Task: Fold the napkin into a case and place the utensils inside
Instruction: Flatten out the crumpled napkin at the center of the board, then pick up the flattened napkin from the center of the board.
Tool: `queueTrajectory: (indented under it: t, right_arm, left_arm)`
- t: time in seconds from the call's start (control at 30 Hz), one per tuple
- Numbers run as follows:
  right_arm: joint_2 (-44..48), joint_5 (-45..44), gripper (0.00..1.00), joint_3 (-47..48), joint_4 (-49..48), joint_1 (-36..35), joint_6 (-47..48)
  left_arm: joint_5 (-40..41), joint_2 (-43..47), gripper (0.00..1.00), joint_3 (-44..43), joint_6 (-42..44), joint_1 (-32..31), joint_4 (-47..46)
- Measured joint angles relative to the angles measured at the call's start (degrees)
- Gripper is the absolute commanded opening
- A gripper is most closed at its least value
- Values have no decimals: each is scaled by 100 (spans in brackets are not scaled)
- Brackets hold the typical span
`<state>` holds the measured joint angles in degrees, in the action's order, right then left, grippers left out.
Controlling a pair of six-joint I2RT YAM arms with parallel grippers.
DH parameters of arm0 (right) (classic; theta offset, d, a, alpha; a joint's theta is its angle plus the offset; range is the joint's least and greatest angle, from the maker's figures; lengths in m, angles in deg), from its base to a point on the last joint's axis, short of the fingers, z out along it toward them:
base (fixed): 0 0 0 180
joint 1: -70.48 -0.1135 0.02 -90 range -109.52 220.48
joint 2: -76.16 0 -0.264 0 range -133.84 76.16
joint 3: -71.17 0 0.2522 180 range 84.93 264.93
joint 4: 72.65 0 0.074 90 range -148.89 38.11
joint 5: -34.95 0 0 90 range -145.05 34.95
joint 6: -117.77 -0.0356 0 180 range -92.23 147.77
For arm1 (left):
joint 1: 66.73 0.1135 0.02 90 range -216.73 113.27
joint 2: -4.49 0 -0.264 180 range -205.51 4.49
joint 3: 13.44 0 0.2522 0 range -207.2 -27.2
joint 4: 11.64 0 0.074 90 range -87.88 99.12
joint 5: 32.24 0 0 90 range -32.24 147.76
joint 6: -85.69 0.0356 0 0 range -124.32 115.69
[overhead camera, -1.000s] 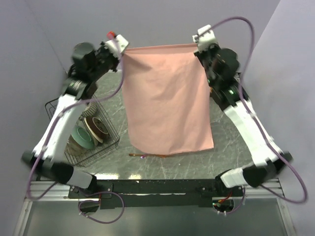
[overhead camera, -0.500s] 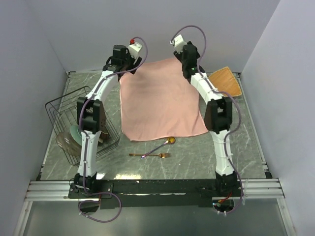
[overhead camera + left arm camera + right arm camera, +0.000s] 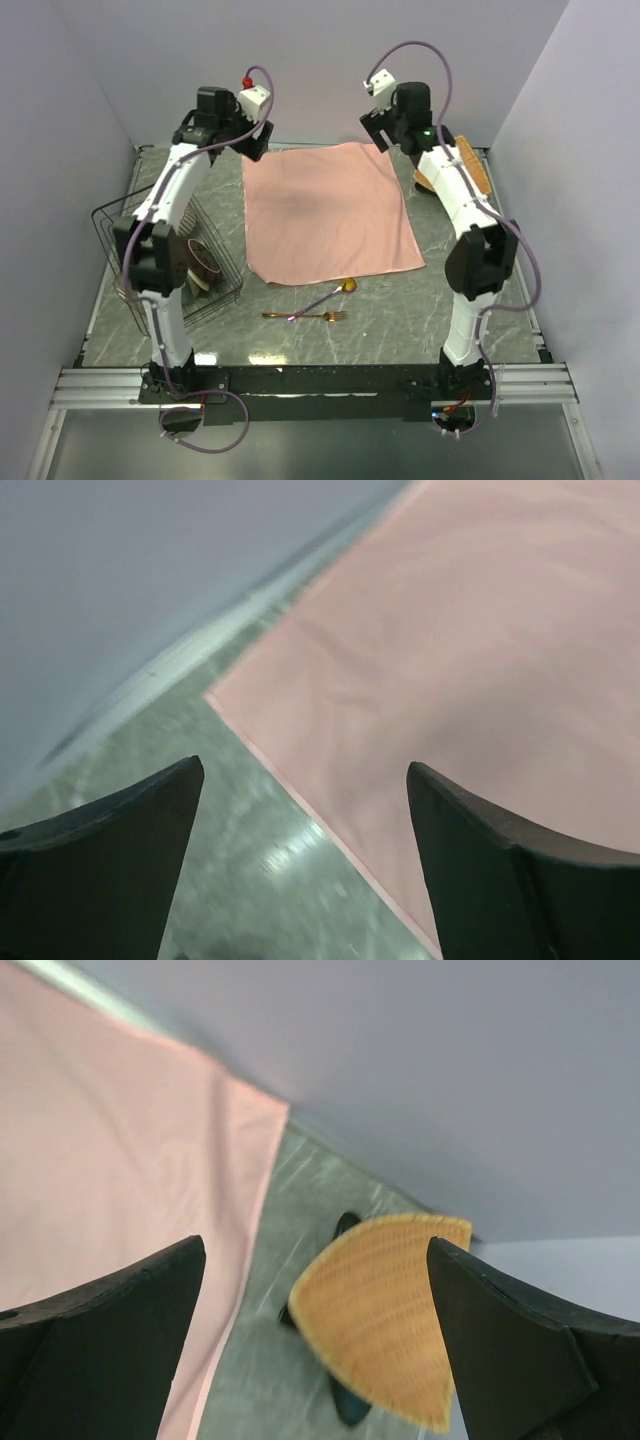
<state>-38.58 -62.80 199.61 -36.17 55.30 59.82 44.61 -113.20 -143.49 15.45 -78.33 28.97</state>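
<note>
The salmon-pink napkin (image 3: 330, 215) lies spread flat and unfolded in the middle of the table. My left gripper (image 3: 256, 140) hovers open well above its far left corner, and my right gripper (image 3: 378, 128) hovers open above its far right corner. In the left wrist view the napkin (image 3: 480, 650) has its corner between the open left gripper (image 3: 303, 764), with nothing held. The right wrist view shows the napkin's edge (image 3: 110, 1180) left of the open right gripper (image 3: 315, 1241). The gold spoon (image 3: 333, 294) and fork (image 3: 306, 316) lie on the table just in front of the napkin's near edge.
A black wire rack (image 3: 165, 265) with bowls stands at the left. An orange-tan woven fan-shaped mat (image 3: 468, 168) lies at the back right, with something dark under it (image 3: 345, 1400) in the right wrist view. Grey walls close in the back and sides.
Both grippers opened and let go of the napkin's top corners. The napkin, hanging in the air a second ago, now lies flat on the table, and the utensils show in front of it.
</note>
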Motion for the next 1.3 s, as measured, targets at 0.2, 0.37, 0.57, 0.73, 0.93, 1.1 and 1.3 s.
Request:
queueTrajectory:
  t: [0.2,0.37,0.57,0.73,0.93,1.1,1.3]
  right_arm:
    - [619,1196,89,-212,1759,79,-162]
    - [483,1744,72,-979,2881,125,-216]
    - [256,1878,55,-1589,3462,308,-393]
    - [236,1733,49,-2033,3432,413,-509]
    - [83,1558,48,-2459,3259,420,-590]
    - [-35,1436,45,-2660,3088,422,-647]
    - [-92,1344,43,-2739,2951,446,-697]
  left_arm:
    - [-1423,1049,73,876,369,74,1690]
    - [-1517,1502,83,2361,1314,-358,2754]
    - [-841,1989,84,4046,1779,-1537,2940]
    - [-155,2218,84,4588,1897,-2087,2481]
    - [553,2201,65,4931,2017,-2297,1998]
    - [723,1947,40,4699,2017,-2299,1923]
    - [769,1834,57,4269,2164,-2245,1974]
